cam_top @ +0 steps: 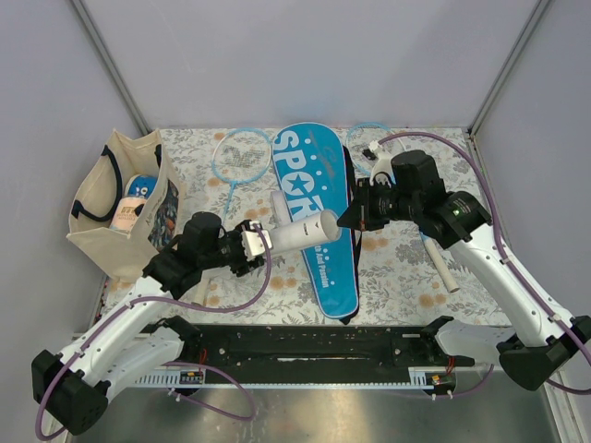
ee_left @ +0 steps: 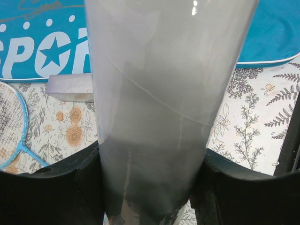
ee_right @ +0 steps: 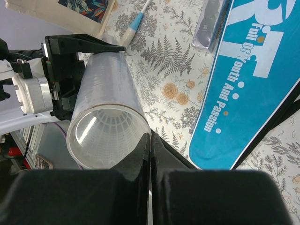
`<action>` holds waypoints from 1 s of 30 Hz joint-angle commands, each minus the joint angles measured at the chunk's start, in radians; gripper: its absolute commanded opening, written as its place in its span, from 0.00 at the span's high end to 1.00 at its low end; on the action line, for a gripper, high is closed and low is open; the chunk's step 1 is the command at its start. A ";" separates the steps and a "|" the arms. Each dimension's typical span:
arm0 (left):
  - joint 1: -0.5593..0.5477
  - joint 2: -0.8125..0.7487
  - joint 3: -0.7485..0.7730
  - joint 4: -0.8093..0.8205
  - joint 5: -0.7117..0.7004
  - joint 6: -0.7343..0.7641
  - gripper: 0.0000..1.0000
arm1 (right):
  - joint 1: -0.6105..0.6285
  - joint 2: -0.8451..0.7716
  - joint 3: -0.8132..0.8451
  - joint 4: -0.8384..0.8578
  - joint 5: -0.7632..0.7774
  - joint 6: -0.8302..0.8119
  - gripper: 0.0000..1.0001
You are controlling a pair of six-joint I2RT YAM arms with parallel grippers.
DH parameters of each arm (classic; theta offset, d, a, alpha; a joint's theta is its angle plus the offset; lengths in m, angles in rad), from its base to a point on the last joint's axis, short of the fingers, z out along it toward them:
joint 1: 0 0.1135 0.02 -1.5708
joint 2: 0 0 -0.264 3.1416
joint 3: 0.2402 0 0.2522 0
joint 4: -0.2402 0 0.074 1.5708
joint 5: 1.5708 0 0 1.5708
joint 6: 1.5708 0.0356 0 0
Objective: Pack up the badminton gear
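Probably light, thin-walled and slick, the white tube [cam_top: 303,232] wants a gentle squeeze where the left claw [cam_top: 262,243] grips its rear end; the right claw [ee_right: 150,140] is closed, empty.

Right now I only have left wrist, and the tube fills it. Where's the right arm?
Observer: The right gripper is at the open mouth of the tube, fingers shut, holding nothing.
Operator: Anything inside the tube?
Observer: Right wrist looks straight in. A white ribbed skirt, like a shuttlecock's, sits deep inside.
Operator: Any bag around?
Observer: Yes, a cloth tote bag stands open at the far left of the top view.
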 commanded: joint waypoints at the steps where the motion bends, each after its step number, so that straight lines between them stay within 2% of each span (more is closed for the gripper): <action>1: -0.007 -0.006 0.060 0.083 0.000 0.015 0.50 | 0.025 0.005 0.051 0.010 0.021 -0.006 1.00; 8: -0.010 -0.006 0.060 0.083 -0.001 0.013 0.50 | 0.034 0.022 0.042 -0.004 0.035 -0.006 1.00; 15: -0.012 -0.011 0.059 0.083 -0.004 0.013 0.50 | 0.036 0.016 0.053 0.004 0.030 0.008 0.83; 19: -0.012 -0.011 0.059 0.083 -0.003 0.010 0.50 | 0.036 0.017 0.053 0.008 0.012 0.014 0.70; 24: -0.012 0.000 0.065 0.092 0.014 -0.022 0.52 | 0.036 0.013 0.024 0.039 -0.008 0.042 0.66; 30: -0.017 -0.002 0.056 0.179 0.057 -0.105 0.53 | 0.050 0.013 -0.058 0.125 -0.029 0.106 0.62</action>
